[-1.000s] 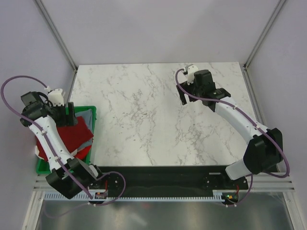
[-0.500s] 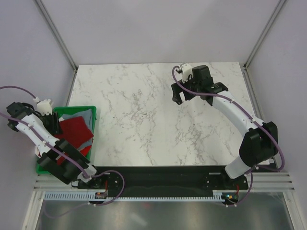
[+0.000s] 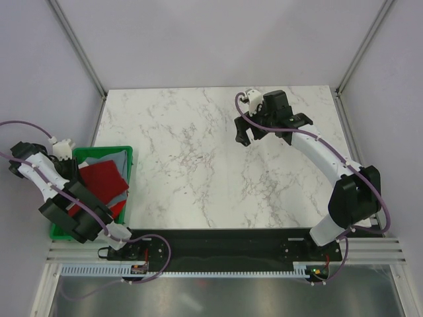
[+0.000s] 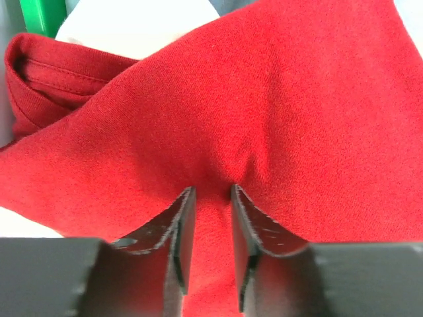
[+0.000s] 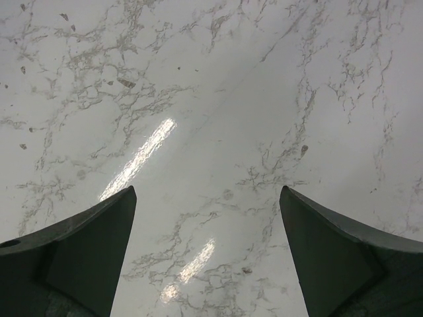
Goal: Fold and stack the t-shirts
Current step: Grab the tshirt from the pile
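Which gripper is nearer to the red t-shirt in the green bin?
Left. The left gripper is closing on the red t-shirt; the right gripper hangs open over the marble table, far from it.

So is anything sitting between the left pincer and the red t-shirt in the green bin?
Nothing visible does. The left pincer is down in the green bin with its fingers closing on the red t-shirt, cloth bunching at the tips.
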`<state>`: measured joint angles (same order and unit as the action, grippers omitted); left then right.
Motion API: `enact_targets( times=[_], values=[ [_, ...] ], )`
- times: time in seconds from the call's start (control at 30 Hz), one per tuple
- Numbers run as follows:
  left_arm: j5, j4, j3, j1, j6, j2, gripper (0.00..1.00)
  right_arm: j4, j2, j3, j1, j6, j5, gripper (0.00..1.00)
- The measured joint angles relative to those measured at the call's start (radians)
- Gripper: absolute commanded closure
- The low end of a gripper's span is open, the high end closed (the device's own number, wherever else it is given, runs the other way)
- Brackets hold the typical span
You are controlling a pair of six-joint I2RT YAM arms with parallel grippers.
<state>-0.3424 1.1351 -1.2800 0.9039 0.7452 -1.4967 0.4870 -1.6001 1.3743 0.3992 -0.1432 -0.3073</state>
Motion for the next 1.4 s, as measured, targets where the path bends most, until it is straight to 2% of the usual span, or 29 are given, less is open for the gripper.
enact_targets(
  times=[0.17, 0.27, 0.5, 0.63, 0.67, 0.73, 0.77, 0.8, 1.0, 1.07, 1.17, 1.4],
  values=[
    [-0.009, 0.018, -0.018, 0.0, 0.005, -0.002, 0.78, 0.0, 0.0, 0.0, 0.0, -0.01, -0.002, 0.02],
    [-0.025, 0.024, -0.028, 0.0, 0.005, -0.002, 0.79, 0.0, 0.0, 0.0, 0.0, -0.011, -0.003, 0.02],
    [-0.034, 0.047, -0.036, 0.0, 0.005, -0.006, 0.68, 0.0, 0.0, 0.0, 0.0, -0.011, -0.008, 0.02],
    [-0.034, 0.051, -0.035, 0.0, 0.005, -0.031, 0.67, -0.001, 0.0, 0.0, 0.0, -0.014, -0.011, 0.02],
    [-0.034, 0.053, -0.035, 0.0, 0.005, -0.039, 0.75, -0.001, 0.0, 0.0, 0.0, -0.015, -0.012, 0.02],
    [-0.035, 0.056, -0.035, 0.0, 0.003, -0.053, 0.84, -0.001, 0.0, 0.0, 0.0, -0.017, -0.014, 0.02],
    [-0.036, 0.058, -0.035, 0.0, 0.004, -0.057, 0.93, -0.001, 0.0, 0.0, 0.0, -0.018, -0.016, 0.02],
    [-0.037, 0.06, -0.035, 0.0, 0.003, -0.06, 0.96, -0.001, 0.0, 0.0, 0.0, -0.018, -0.018, 0.02],
    [-0.068, 0.084, -0.051, 0.0, 0.005, -0.061, 0.98, -0.002, 0.0, 0.0, 0.0, -0.018, -0.034, 0.02],
    [-0.096, 0.121, -0.094, 0.0, 0.005, -0.058, 0.98, -0.002, 0.0, 0.0, 0.0, -0.019, -0.035, 0.02],
    [-0.172, 0.183, -0.242, -0.009, 0.011, -0.045, 0.98, -0.002, 0.0, 0.0, 0.0, -0.022, -0.031, 0.02],
    [-0.352, 0.208, -0.783, -0.121, -0.021, -0.003, 0.98, 0.003, -0.016, 0.079, 0.0, -0.038, 0.014, 0.02]
  ],
)
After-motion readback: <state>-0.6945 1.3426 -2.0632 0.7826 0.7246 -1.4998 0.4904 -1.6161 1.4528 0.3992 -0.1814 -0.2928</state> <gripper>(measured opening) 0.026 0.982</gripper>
